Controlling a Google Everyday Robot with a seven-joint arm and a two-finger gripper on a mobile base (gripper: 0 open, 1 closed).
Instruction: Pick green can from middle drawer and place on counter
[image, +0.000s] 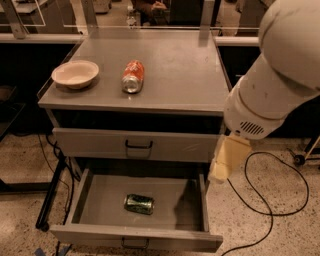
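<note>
The small green drinks can (139, 203) lies on its side on the plain grey floor of the wide, shallow grey metal middle drawer (186, 199). It sits a little left of the drawer's middle and nearer the front wall than the back, touching none of the walls. Its long axis runs roughly left to right. It carries pale markings, but I cannot read any brand or lettering on them.

The drawer is pulled open, and its small dark loop handle (135, 244) shows at the front edge. Above it a similar grey drawer front (95, 142) is closed.

On the broad, flat grey metal counter (185, 70) an orange-red can (133, 76) lies on its side with its silver end toward the front. It has white marks that I cannot make out as words. Just to the left of it stands a shallow pale round bowl (75, 74).

My pale, cream-coloured claw (228, 160) hangs below my bulky white arm (280, 75). It is off the cabinet's right front corner, just outside the open drawer's right wall and well apart from the green can. It holds nothing that I can see, and I cannot tell whether it is open or closed. A black cable (267, 207) loops over the speckled floor (300, 225) beneath it.
</note>
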